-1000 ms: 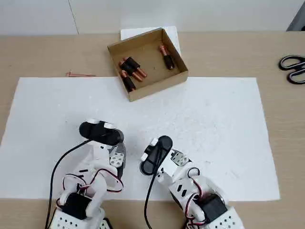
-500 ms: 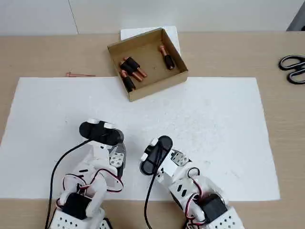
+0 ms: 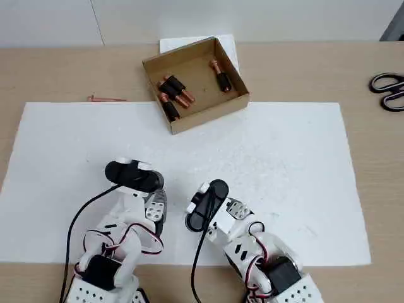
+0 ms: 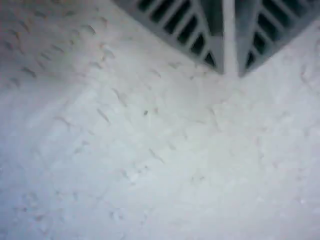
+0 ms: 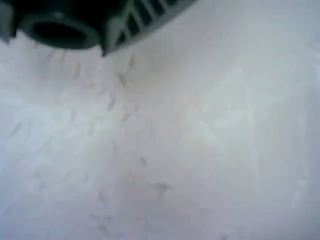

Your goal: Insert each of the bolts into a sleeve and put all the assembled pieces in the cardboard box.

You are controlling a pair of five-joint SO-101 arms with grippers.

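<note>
The cardboard box stands at the far middle of the table. Inside it lie several copper bolts set in black sleeves, such as one on the box's right side and others on its left. A bare copper bolt lies on the wood to the left of the box. Both arms are folded low at the near edge. The left arm points its gripper down just above the white sheet, shut and empty. The right gripper also hangs close over the sheet.
A large white sheet covers most of the table between the arms and the box. Black scissors lie at the far right edge. A small white paper sticks out behind the box.
</note>
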